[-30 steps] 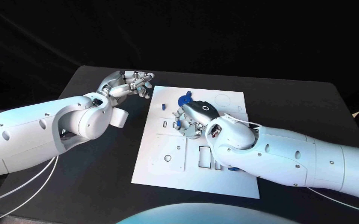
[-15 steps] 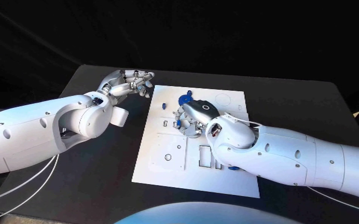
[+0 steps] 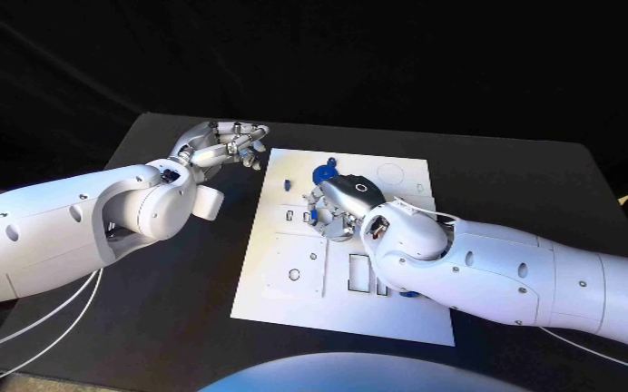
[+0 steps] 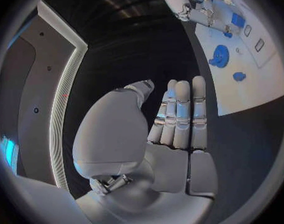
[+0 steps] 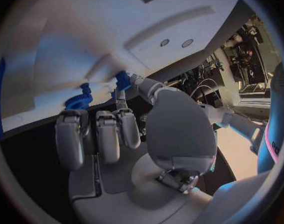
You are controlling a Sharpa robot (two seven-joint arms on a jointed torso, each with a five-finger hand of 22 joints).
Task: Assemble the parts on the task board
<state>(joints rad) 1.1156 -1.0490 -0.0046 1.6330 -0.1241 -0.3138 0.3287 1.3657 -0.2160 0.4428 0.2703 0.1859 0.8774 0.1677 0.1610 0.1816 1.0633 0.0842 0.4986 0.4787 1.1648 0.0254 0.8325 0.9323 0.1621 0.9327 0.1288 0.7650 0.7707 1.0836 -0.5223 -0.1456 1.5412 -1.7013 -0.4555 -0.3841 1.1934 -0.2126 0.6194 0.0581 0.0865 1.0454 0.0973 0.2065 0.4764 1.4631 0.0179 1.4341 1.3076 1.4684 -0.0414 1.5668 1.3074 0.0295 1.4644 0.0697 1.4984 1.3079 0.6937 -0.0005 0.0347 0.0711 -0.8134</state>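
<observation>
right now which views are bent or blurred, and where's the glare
Head view: straight and sharp, black backdrop, the task board bright but readable. Left wrist view: fisheye bends the board edge, blue gear still crisp. Right wrist view: board washed pale and soft, the right robot hand pinching a small blue part.

Black table [image 3: 157, 338], white task board [image 3: 299, 294] on it
</observation>
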